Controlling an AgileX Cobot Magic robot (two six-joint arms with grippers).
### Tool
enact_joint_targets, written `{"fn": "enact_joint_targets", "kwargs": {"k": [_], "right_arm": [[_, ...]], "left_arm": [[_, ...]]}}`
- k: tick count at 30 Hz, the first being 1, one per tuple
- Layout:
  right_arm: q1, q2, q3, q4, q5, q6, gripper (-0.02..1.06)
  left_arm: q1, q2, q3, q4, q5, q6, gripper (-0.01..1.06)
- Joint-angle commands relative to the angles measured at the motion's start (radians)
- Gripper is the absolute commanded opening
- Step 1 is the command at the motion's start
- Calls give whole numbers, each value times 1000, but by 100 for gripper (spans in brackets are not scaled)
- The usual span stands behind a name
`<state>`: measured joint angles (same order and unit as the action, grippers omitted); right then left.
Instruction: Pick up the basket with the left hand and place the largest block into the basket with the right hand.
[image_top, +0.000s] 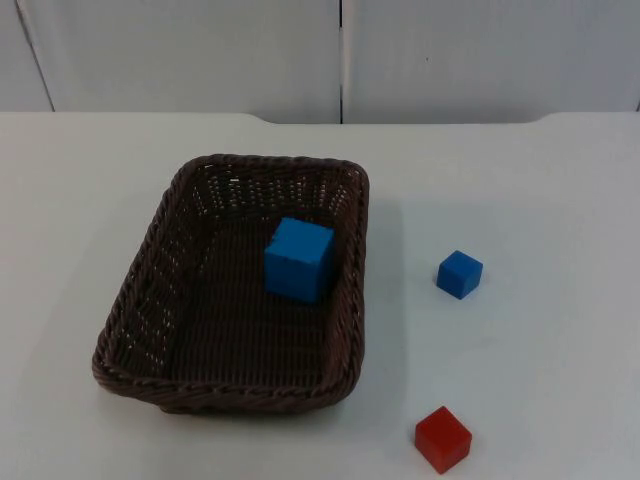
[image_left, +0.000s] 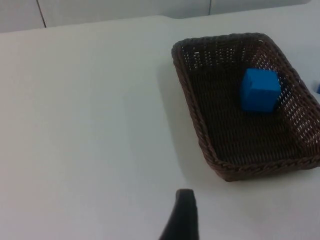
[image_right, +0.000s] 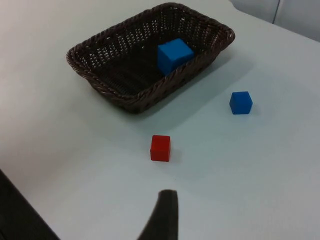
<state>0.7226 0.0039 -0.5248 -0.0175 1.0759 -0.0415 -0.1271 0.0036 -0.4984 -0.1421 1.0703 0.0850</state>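
Three blocks on white table (image_top: 560, 180), grey partition wall (image_top: 200, 50) behind, both claws empty, whether open or closed unclear

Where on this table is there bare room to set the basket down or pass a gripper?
Bare table lies left of the basket and between its far rim and the partition wall. The right side is tighter: small blue block and red block. The large blue block sits inside the basket.

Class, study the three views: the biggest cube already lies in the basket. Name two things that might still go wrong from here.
1. The large blue cube sits against the right wall of the brown woven wicker basket, not centred; lifting the basket may tilt it and slide the cube.
2. The small blue cube and small red cube lie loose on the white table nearby; a descending pincer might knock them.
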Motion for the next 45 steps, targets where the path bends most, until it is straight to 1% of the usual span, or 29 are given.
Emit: {"fn": "enact_joint_targets", "kwargs": {"k": [1, 26, 29, 30, 34, 35, 36, 37, 38, 40, 41, 42, 43, 45], "right_arm": [[-2, -4, 7, -4, 1, 4, 76], [-2, -4, 7, -4, 1, 4, 76], [-2, -4, 7, -4, 1, 4, 76], [-2, -4, 7, -4, 1, 4, 76], [-2, -4, 7, -4, 1, 4, 76], [-2, -4, 7, -4, 1, 4, 76], [-2, -4, 7, -4, 1, 4, 76], [-2, -4, 7, -4, 1, 4, 78], [-2, -4, 7, -4, 1, 4, 82], [-2, -4, 7, -4, 1, 4, 95], [-2, -4, 7, -4, 1, 4, 95], [-2, -4, 7, -4, 1, 4, 104], [-2, -4, 7, -4, 1, 4, 105], [-2, -4, 7, -4, 1, 4, 105]], "left_arm": [[0, -4, 5, 4, 2, -9, 70], [0, -4, 5, 5, 2, -13, 70], [0, -4, 5, 36, 2, -48, 80], [0, -4, 5, 36, 2, -48, 80], [0, -4, 5, 38, 2, -48, 95], [0, -4, 5, 38, 2, -48, 95], [0, -4, 5, 38, 2, -48, 100], [0, -4, 5, 38, 2, -48, 104], [0, -4, 5, 38, 2, -48, 105], [0, -4, 5, 38, 2, -48, 105], [0, -4, 5, 38, 2, -48, 105], [0, -4, 5, 38, 2, -48, 105], [0, -4, 5, 38, 2, -48, 105], [0, -4, 5, 38, 2, -48, 105]]}}
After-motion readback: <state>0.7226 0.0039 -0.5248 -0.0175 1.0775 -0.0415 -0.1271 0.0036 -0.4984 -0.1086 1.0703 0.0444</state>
